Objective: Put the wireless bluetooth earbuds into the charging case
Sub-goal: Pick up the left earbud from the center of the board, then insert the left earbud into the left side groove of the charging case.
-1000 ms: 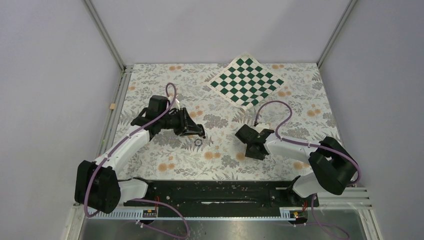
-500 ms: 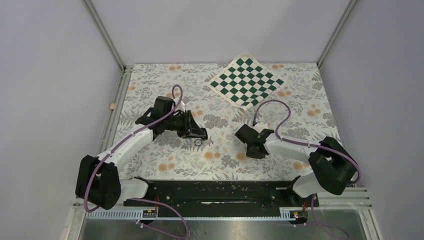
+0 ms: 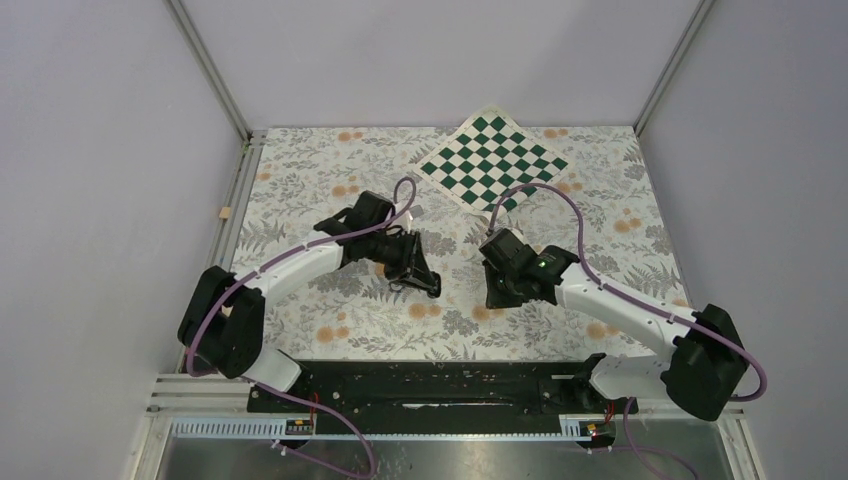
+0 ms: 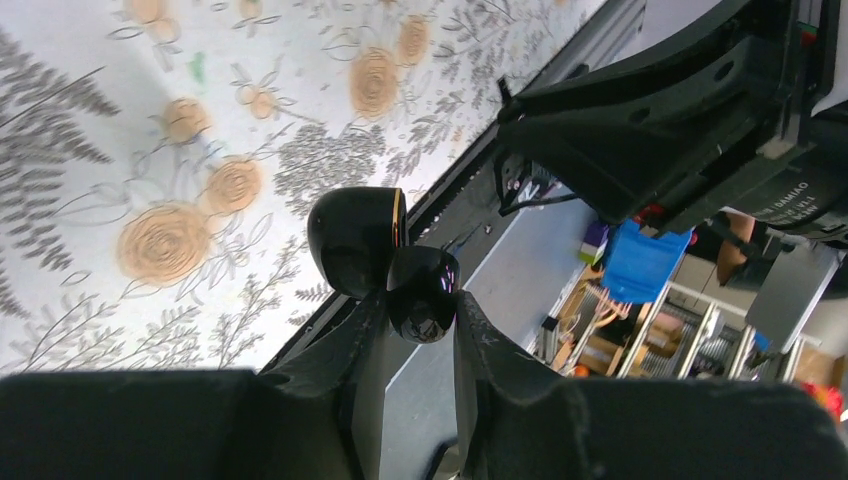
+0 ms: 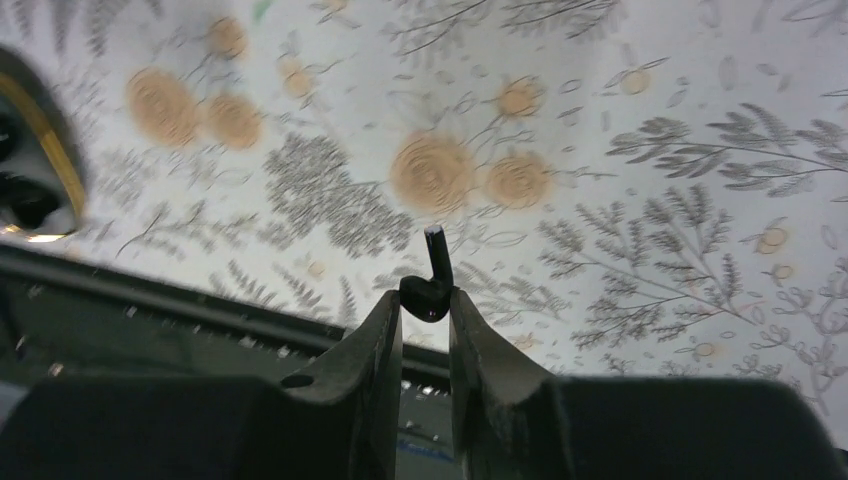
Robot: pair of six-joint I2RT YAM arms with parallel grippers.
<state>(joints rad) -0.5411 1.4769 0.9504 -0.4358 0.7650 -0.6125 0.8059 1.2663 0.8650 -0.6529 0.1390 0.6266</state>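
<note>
both closer together than before: left hand [image 4: 418, 300] around charging case [image 4: 355, 240], right hand [image 5: 424, 300] around earbud [image 5: 435, 255]

The charging case [image 5: 30, 165] is blurred and cropped at the edge.

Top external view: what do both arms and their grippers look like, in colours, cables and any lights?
Both arms are alike: the left arm and right arm have white links between bulky black joints, each with a looping purple cable running along it. The left gripper and right gripper are matte black with two tapered fingers. A small green light glows on the right wrist.
</note>
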